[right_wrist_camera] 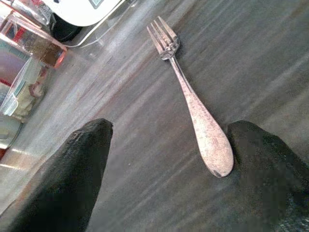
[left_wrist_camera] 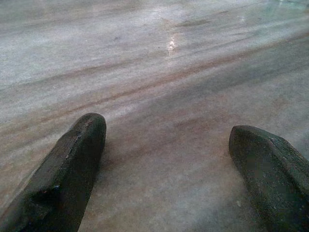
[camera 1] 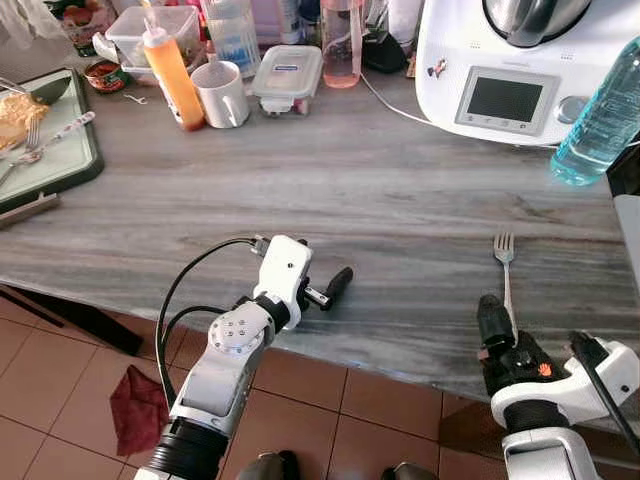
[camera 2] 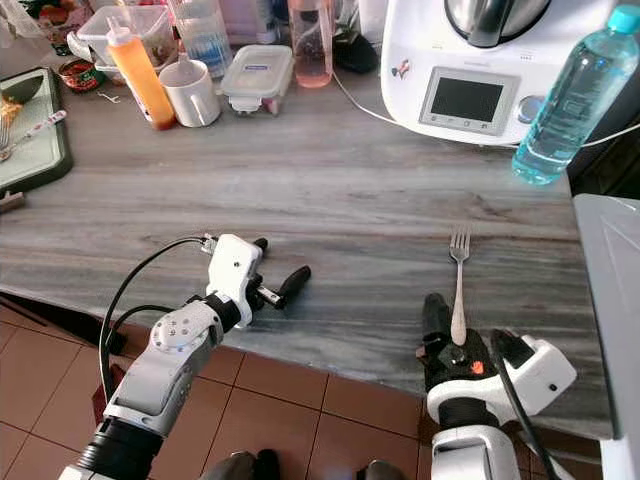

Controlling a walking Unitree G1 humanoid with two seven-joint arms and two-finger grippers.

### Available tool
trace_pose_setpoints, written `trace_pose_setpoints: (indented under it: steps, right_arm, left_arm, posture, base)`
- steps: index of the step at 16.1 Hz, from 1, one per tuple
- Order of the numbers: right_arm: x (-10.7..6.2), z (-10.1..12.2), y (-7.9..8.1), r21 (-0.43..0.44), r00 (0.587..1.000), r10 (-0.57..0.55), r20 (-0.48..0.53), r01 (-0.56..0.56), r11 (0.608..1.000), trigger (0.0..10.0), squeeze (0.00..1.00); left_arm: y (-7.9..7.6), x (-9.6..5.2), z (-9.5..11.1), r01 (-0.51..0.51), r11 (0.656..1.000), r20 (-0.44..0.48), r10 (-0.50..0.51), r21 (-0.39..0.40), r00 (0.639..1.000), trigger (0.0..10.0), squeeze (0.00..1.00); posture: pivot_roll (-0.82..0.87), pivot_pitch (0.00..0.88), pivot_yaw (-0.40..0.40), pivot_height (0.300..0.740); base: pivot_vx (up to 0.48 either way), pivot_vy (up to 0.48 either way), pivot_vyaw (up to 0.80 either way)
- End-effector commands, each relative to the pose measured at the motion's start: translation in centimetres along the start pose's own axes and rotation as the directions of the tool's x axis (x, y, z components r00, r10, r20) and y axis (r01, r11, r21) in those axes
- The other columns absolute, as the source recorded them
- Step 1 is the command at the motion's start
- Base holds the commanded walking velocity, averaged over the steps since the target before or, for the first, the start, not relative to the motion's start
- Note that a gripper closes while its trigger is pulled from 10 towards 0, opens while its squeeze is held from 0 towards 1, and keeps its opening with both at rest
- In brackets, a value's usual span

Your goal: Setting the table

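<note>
A: Right gripper (right_wrist_camera: 164, 164) is hovering low at the counter's (camera 1: 330, 190) near edge, fingers spread, fork (right_wrist_camera: 193, 104) lying flat between them, handle end just beside one finger.
B: Left gripper (left_wrist_camera: 166, 164)?
A: Spread too, holding nothing, sitting over bare counter. Any writing is looking too small to read.

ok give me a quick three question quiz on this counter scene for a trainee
1. True or false: the fork lies flat on the counter, its handle end between the open fingers of the right gripper.
2. What does the left gripper hold: A) a spoon, B) nothing, C) the white mug?
3. Fill in: the orange sauce bottle stands right beside the white ____.

Key
1. True
2. B; its fingers are open over bare counter
3. mug
</note>
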State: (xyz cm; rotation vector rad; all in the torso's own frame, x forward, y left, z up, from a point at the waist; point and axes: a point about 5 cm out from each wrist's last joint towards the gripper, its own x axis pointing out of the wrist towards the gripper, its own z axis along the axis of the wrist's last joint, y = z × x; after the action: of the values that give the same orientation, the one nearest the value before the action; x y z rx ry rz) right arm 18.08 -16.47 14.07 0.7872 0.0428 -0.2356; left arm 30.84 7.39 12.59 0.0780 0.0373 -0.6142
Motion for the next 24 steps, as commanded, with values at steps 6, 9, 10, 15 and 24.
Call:
trace_pose_setpoints:
  steps: [6,9,10,15,24]
  right_arm:
    - [-1.1,-1.0,-1.3,-0.197,0.997,-0.034,-0.07,0.02,0.98,10.0,1.0]
    - [-0.8,-1.0,-1.2,-0.26,0.997,-0.023,-0.074,0.003,0.966,10.0,1.0]
    - [-0.7,-0.9,-1.1,-0.284,0.997,-0.015,-0.072,-0.006,0.959,10.0,1.0]
    - [-0.9,-0.3,-1.1,-0.397,1.0,0.009,-0.02,-0.016,0.918,10.0,1.0]
    - [-0.1,1.4,0.7,-0.617,0.982,0.155,0.111,-0.054,0.785,10.0,1.0]
  left_arm:
    - [0.0,-0.1,-0.9,-0.001,1.0,-0.04,0.0,-0.01,0.999,10.0,0.0]
    - [-0.1,0.0,-0.9,0.008,1.0,-0.039,-0.008,-0.012,0.999,10.0,0.0]
    - [-0.1,0.0,-0.9,0.009,1.0,-0.039,-0.009,-0.012,0.999,10.0,0.0]
    - [-0.1,-0.1,-0.8,0.01,1.0,-0.033,-0.011,-0.014,0.999,10.0,0.0]
    - [0.4,-0.2,0.6,-0.024,0.999,0.043,0.025,-0.032,0.999,10.0,0.0]
  posture:
    - [-0.07,0.185,0.07,0.714]
    - [-0.07,0.184,0.072,0.714]
    - [-0.07,0.184,0.072,0.714]
    - [-0.07,0.186,0.073,0.714]
    - [-0.05,0.173,0.062,0.714]
  base:
    - [0.0,0.0,0.0]
    - [0.0,0.0,0.0]
    - [0.0,0.0,0.0]
    - [0.0,0.0,0.0]
    - [0.0,0.0,0.0]
